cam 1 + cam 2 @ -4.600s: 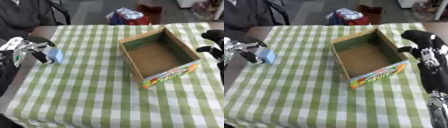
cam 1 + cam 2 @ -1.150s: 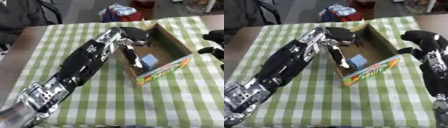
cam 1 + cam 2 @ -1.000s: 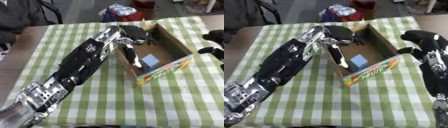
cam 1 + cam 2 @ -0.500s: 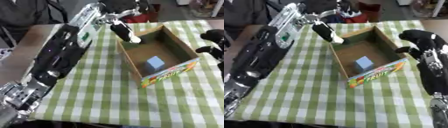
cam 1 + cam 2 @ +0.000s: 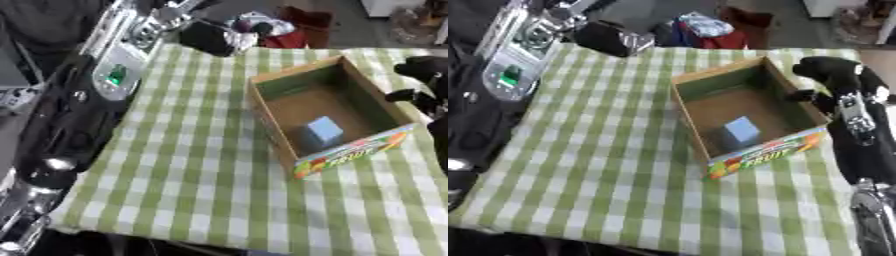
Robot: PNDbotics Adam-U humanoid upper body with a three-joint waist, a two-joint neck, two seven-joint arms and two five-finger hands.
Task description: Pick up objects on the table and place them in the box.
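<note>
Cardboard box [image 5: 278, 118] sits on the desk [image 5: 192, 160] toward its right edge, open top, fruit print on the near wall. Small blue cube [image 5: 323, 131] lies inside on the box floor, near the front wall. Left hand [image 5: 610, 37] is raised at the desk's far left corner, dark and blurred, can't tell how its fingers are set. Right hand [image 5: 829, 70] is raised just beside the box's right wall, fingers curled, holding nothing. Green-white checked cloth covers the desk.
</note>
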